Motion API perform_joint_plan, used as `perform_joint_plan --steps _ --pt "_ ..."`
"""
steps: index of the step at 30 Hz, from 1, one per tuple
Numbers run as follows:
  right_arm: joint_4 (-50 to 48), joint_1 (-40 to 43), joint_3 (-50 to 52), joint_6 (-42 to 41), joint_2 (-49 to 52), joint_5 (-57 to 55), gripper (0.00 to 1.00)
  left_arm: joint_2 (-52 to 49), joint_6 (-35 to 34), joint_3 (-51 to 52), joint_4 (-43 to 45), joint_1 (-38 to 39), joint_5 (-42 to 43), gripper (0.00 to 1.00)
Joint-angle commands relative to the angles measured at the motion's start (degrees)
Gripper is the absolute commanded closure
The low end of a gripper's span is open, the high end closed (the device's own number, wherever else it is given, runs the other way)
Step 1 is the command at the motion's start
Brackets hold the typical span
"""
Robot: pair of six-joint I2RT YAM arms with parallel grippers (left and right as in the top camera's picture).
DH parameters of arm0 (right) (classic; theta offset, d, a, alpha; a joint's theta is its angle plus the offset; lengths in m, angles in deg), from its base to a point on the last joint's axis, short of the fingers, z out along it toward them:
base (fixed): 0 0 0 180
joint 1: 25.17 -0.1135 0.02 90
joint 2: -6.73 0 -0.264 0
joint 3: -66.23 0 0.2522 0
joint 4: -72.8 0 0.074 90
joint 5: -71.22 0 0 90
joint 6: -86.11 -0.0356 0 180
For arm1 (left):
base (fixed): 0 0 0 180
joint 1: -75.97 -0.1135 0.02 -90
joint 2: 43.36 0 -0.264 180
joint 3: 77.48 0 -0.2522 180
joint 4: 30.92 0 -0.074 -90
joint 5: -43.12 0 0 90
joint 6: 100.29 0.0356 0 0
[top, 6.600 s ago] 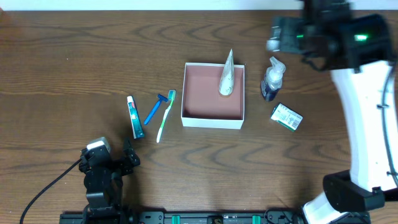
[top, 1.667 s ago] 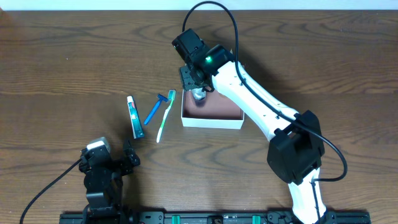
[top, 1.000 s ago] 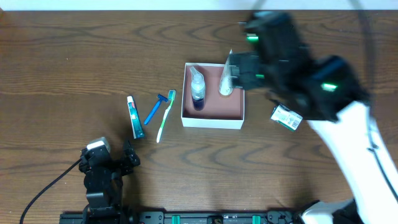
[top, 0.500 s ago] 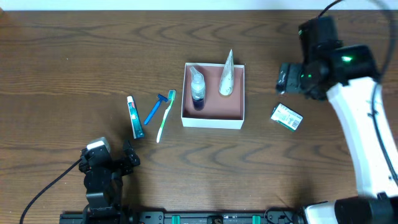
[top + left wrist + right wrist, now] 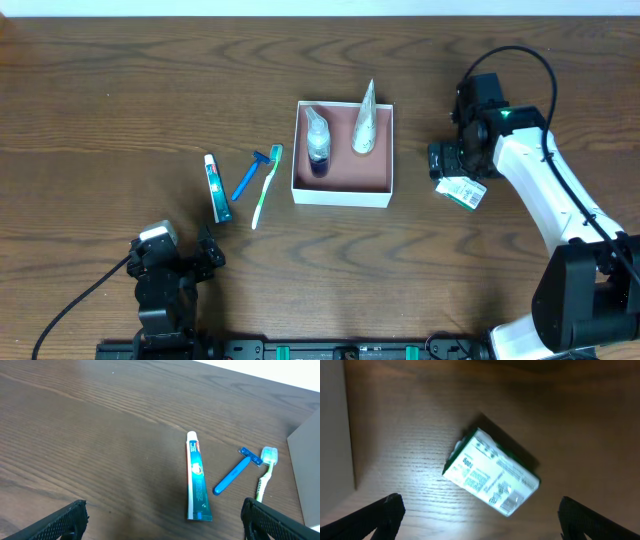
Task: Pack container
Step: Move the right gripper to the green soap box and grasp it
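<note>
The white-walled container [image 5: 342, 189] with a pink-brown inside sits mid-table. In it stand a small pump bottle [image 5: 317, 143] and a white cone-shaped tube [image 5: 365, 122]. My right gripper [image 5: 447, 170] is open and hovers just above the green-and-white carton [image 5: 463, 189], which lies flat between and ahead of its fingers in the right wrist view [image 5: 490, 471]. My left gripper [image 5: 190, 258] is open and empty at the front left. A toothpaste tube [image 5: 195, 476], blue razor [image 5: 234, 472] and green toothbrush [image 5: 263, 467] lie left of the container.
The container's outer wall shows at the left edge of the right wrist view [image 5: 335, 425] and at the right edge of the left wrist view [image 5: 305, 470]. The rest is bare brown wood.
The pump bottle, once standing right of the container, now stands inside it. My right gripper has let it go, swung right and dropped down over the carton. The left arm has not moved.
</note>
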Motion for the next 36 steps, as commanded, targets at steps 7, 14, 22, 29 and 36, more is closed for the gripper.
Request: perform_joint_plan --steps 7,14,22,29,36 --pt "-9.7 0.5 10.0 27.9 0.3 3.7 0.01 0.4 0.5 1.0 0.0 0.2 -0.5 0.02" --pt "-13.6 1.2 13.9 30.6 0.3 3.7 0.06 0.4 0.5 1.0 0.1 0.2 -0.5 0.02" --pt "-18.7 3.2 17.3 28.2 0.3 4.8 0.05 0.4 0.5 1.0 0.1 0.2 -0.5 0.02" --pt "-25.1 3.5 22.3 26.2 0.3 4.7 0.12 0.4 0.5 1.0 0.1 0.2 -0.5 0.02" --pt "-25.6 3.5 22.1 18.6 0.3 3.5 0.35 0.4 0.5 1.0 0.1 0.2 -0.5 0.02"
